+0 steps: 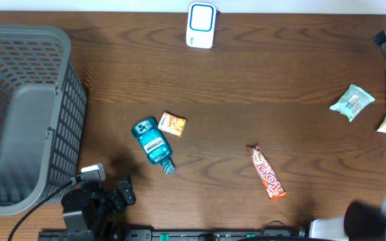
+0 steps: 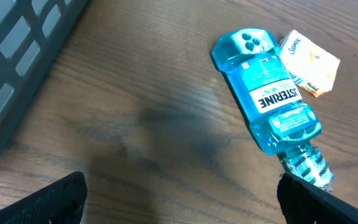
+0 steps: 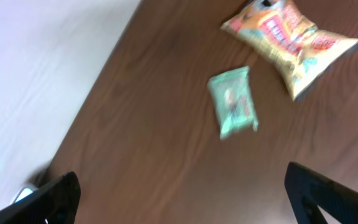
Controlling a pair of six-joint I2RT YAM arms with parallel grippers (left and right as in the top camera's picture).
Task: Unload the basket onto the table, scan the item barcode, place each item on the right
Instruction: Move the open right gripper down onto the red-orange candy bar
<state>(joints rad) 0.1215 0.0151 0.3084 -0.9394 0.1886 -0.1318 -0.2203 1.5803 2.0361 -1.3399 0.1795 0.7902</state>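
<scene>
Left hand (image 2: 188, 204) spread wide and empty over the worktop (image 1: 260, 80), Listerine mouthwash bottle (image 2: 266, 99) lying on its side near it, small orange packet (image 2: 309, 62) just beside the bottle's base, white scanner (image 1: 200, 25) at the far edge, right hand (image 3: 188, 199) wide open and empty above a pale green packet (image 3: 233, 102) and yellow snack bag (image 3: 291, 40)

Overhead looks straight down on the table (image 1: 246, 80); the nearer left-wrist view shares its mouthwash bottle (image 1: 151, 142).
</scene>
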